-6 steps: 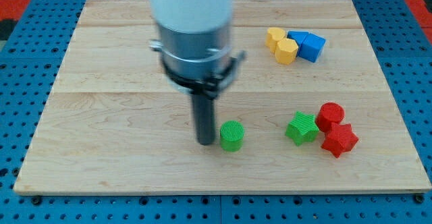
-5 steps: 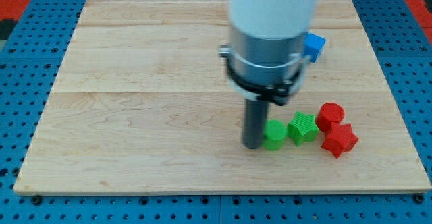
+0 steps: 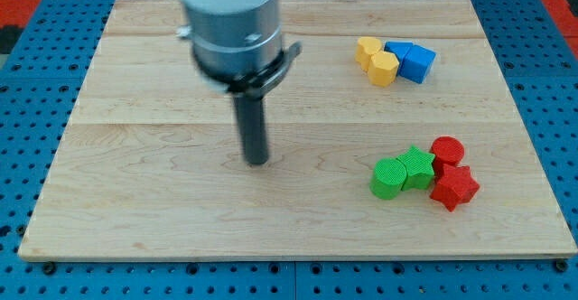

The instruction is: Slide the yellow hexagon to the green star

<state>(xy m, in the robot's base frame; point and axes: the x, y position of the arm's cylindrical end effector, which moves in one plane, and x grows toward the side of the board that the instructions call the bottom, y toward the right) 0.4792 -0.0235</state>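
Cluster nearest the view's bottom: green star (image 3: 417, 167) hemmed in, with green cylinder (image 3: 387, 180) touching its left side, red star (image 3: 453, 188) at its lower right and red cylinder (image 3: 446, 151) at its upper right. Left only the green star's top side free for an arrival. Further back, my tip (image 3: 257, 162): down on the board (image 3: 135, 201) well left of the green star, touching nothing. Carried no pincer, just bare rod, so nothing to open or close. Farthest, well above the green star: yellow hexagon (image 3: 383, 68), wedged against a second yellow block (image 3: 368, 50) and blue blocks (image 3: 418, 63). Probably needed approaching from behind to drive it down.

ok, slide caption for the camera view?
My tip on bare wooden board, left of green star; yellow hexagon untouched.
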